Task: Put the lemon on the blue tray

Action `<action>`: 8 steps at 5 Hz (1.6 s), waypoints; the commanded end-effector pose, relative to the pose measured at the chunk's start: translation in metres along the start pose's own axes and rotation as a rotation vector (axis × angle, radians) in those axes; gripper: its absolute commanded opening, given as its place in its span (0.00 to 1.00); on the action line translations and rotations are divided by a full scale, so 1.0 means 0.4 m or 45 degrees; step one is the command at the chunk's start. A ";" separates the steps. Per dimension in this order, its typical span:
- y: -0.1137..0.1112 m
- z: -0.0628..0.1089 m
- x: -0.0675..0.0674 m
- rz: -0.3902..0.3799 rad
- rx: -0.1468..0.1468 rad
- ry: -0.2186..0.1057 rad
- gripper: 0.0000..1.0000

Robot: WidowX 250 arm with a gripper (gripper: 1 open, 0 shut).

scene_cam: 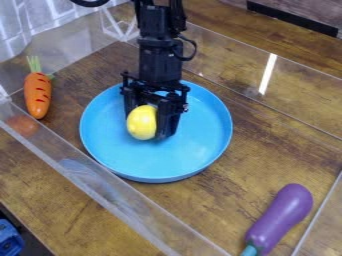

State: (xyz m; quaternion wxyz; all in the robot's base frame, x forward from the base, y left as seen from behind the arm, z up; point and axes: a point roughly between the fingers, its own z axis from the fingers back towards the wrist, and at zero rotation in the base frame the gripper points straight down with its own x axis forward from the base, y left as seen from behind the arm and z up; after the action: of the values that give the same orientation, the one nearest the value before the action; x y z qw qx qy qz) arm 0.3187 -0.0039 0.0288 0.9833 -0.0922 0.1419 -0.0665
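Note:
The blue tray [201,150] lies in the middle of the wooden table, round with a low rim. Over its left-centre part the black gripper [151,124] points straight down from the arm above. Its two fingers are shut on the lemon [143,123], a small yellow oval held between them. The lemon sits low over the tray's floor; whether it touches the floor cannot be told.
An orange carrot [38,93] lies at the left, outside the tray. A purple eggplant [279,217] lies at the lower right. Clear plastic walls [80,180] ring the work area along the front and left.

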 end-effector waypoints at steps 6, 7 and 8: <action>-0.046 -0.047 0.004 -0.069 -0.007 0.090 1.00; -0.046 -0.046 0.003 -0.072 -0.006 0.089 1.00; -0.046 -0.045 0.002 -0.076 -0.005 0.088 1.00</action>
State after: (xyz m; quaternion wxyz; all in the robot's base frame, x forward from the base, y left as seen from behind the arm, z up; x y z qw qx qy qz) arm 0.3167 -0.0136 0.0213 0.9790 -0.0949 0.1632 -0.0766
